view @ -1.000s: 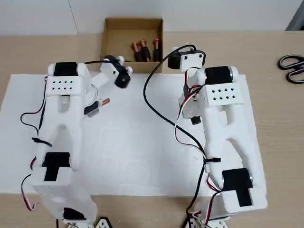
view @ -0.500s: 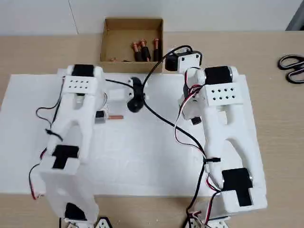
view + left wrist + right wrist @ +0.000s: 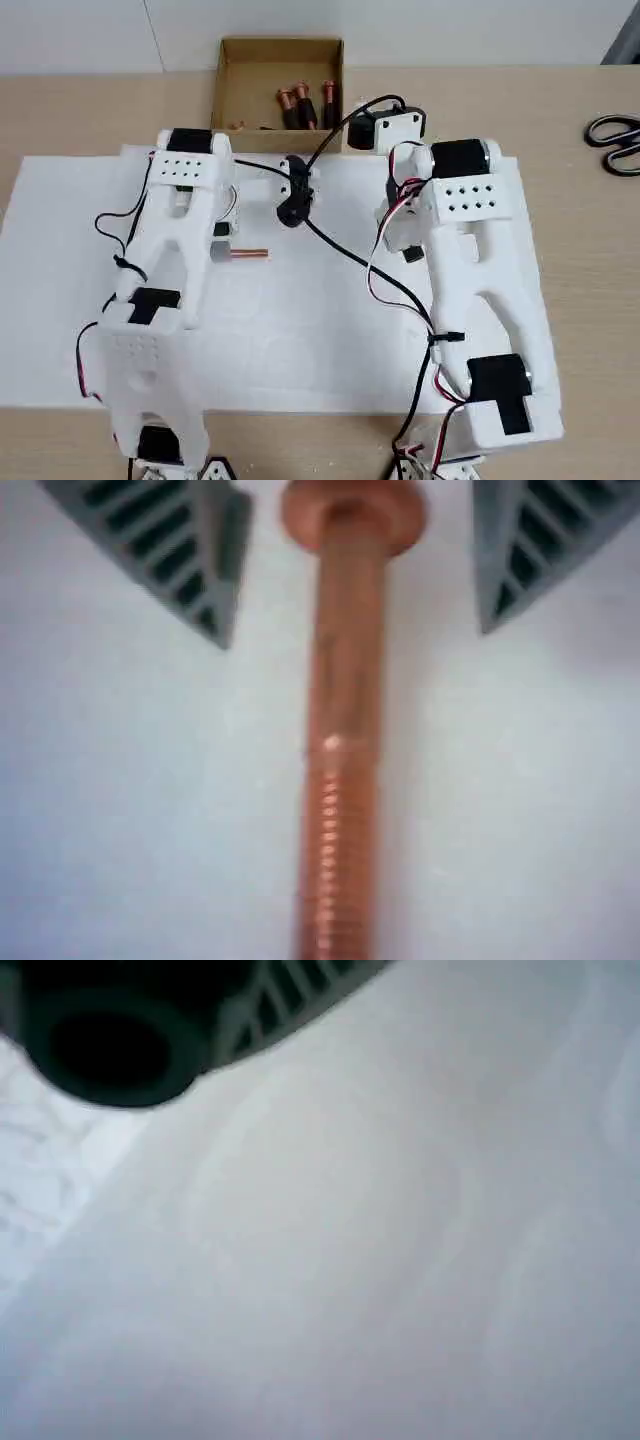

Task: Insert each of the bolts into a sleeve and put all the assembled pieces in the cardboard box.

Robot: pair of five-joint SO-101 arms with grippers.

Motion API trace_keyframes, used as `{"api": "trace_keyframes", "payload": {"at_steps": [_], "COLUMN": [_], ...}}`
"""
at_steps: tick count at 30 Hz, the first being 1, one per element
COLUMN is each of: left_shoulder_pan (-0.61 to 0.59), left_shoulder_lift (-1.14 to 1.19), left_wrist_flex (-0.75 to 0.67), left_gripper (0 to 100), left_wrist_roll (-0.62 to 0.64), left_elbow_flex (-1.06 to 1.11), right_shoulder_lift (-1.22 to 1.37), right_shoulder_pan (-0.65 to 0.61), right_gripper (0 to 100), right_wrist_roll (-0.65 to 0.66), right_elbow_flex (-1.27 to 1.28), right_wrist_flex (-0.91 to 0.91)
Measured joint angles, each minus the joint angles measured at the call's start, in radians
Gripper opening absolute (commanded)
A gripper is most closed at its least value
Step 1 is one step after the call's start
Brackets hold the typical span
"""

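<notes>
My desk (image 3: 80, 110) was pale wood, with a white sheet (image 3: 300, 330) spread over its middle and reaching down toward six o'clock. Black-handled scissors (image 3: 615, 143) lay on the bare wood at two o'clock, off the sheet's edge. A white wall (image 3: 100, 30) ran along twelve o'clock.
</notes>
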Motion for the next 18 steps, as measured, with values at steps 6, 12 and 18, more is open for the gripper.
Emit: {"api": "trace_keyframes", "payload": {"at_steps": [6, 12, 18], "left_shoulder_pan": [-0.021, -0.057, -0.081], "left_shoulder_lift": [0.003, 0.003, -0.012], "left_wrist_flex": [0.0, 0.038, 0.063], "left_gripper": [18, 18, 18], "left_wrist_roll": [0.034, 0.25, 0.609], "left_elbow_flex": [-0.072, -0.226, -0.37], "right_shoulder_lift": [0.0, 0.0, 0.0], "right_shoulder_pan": [0.0, 0.0, 0.0], "right_gripper": [0.4, 0.4, 0.4], "right_wrist_roll": [0.0, 0.0, 0.0], "right_elbow_flex": [0.0, 0.0, 0.0], "right_wrist_flex": [0.0, 0.0, 0.0]}}
